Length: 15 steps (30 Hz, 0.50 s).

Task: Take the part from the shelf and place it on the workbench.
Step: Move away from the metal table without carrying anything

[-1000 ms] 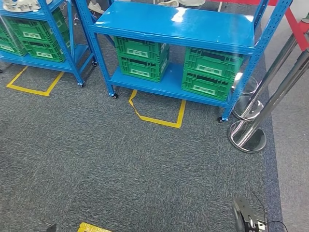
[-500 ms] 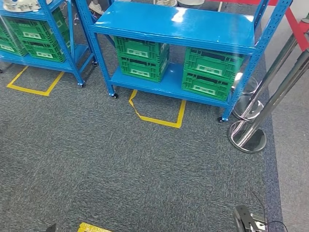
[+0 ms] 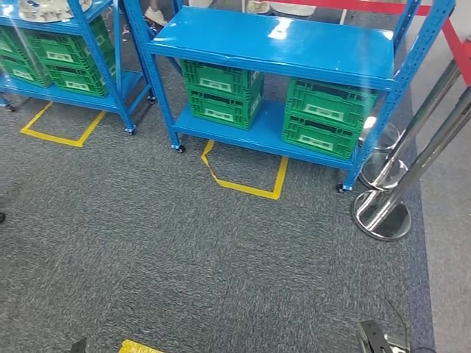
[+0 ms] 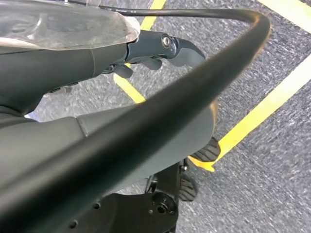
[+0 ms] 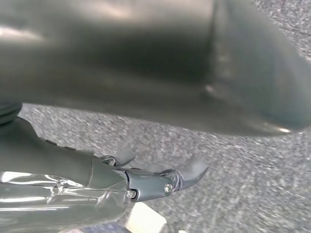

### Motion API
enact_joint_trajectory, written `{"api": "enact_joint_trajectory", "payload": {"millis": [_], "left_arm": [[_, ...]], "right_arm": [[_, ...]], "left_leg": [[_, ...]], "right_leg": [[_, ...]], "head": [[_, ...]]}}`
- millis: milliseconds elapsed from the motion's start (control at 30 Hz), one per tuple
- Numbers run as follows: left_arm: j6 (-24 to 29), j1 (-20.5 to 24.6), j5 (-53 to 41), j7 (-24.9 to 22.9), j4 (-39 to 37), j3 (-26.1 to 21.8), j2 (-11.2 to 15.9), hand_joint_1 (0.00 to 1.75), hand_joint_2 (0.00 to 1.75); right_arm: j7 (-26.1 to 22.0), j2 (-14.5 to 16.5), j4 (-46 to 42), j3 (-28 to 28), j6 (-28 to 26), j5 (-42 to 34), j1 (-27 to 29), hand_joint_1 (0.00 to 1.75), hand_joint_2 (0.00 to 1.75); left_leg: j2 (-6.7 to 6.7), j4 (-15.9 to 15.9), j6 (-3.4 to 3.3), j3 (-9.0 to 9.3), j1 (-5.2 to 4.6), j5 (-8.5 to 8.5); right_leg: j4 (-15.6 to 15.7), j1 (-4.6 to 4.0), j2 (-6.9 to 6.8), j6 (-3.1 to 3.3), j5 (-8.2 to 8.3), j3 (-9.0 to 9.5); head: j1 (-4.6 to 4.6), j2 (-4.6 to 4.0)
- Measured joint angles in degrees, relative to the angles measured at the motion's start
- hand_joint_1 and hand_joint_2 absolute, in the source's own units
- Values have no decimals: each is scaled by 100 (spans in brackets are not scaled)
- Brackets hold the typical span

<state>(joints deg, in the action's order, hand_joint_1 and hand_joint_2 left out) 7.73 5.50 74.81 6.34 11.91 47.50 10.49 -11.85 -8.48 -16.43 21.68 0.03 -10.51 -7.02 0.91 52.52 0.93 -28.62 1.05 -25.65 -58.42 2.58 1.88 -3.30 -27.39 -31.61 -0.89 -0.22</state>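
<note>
Head view has slid a little: the blue shelf (image 3: 277, 40) sits further right now, so the robot is starting to turn left. Parts (image 3: 47, 9) wait at 11 o'clock. Left hand (image 4: 154, 48) and right hand (image 5: 154, 182) hang empty, fingers apart.

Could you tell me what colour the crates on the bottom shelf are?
Green crates, clearest in the head view.

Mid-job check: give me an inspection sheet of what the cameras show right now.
Surface: grey carpet marked with yellow tape outlines.
Job's things: pale parts on the left blue shelf; workbench nothing seen.
Clutter: green crates on the lower tier of the middle blue shelf.
Hands: left hand and right hand hang above carpet, holding nothing.
Cables: black cable beside the left hand.
Surroundings: chrome stanchions, red barrier.
</note>
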Motion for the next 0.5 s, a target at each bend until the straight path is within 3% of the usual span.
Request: {"api": "enact_joint_trajectory", "payload": {"millis": [67,133,200,233,300,367,400,433,500], "left_arm": [[-1,10,-2,0,-2,0,20,0,0],[-1,11,-2,-1,-2,0,26,0,0],[-1,3,-1,-9,-2,0,25,0,0],[-1,6,1,-14,-2,0,24,0,0],[-1,15,0,-21,-2,0,23,0,0],[1,4,0,-25,-2,0,21,0,0],[2,-7,-1,-29,-2,0,21,0,0],[4,-16,-3,-32,-2,0,21,0,0],[9,-11,-7,-37,-2,-1,23,0,0]], "right_arm": [[1,26,21,9,-8,-12,-2,0,0],[2,39,39,14,-14,-16,-1,0,0],[-1,41,47,16,-19,-17,-11,0,0],[-2,42,48,16,-21,-18,-19,0,0],[-2,41,51,17,-23,-19,-25,0,0],[0,41,58,19,-27,-22,-25,0,0],[0,41,62,20,-28,-24,-26,0,0],[0,42,64,20,-29,-27,-29,0,0],[-1,42,64,21,-29,-33,-36,0,0]], "left_leg": [[66,81,99,-42,5,-33],[131,96,175,-76,26,-19],[91,252,220,-149,55,-115],[44,496,227,-268,56,-254],[-27,1332,225,-697,49,-642],[-33,1979,208,-1051,42,-831],[-38,1973,189,-1065,38,-755],[-59,1708,163,-947,30,-577],[-227,832,105,-526,-13,-183]], "right_leg": [[279,-9,88,45,16,176],[247,-56,30,167,13,183],[256,-78,-49,259,29,181],[266,-85,-93,299,35,180],[269,-120,-195,353,30,164],[269,-160,-301,377,20,157],[269,-176,-349,385,14,161],[269,-186,-397,388,9,171],[266,-206,-491,377,-12,197]], "head": [[-10,0],[33,0],[97,0],[139,0],[230,0],[281,0],[294,0],[306,0],[335,0]]}}
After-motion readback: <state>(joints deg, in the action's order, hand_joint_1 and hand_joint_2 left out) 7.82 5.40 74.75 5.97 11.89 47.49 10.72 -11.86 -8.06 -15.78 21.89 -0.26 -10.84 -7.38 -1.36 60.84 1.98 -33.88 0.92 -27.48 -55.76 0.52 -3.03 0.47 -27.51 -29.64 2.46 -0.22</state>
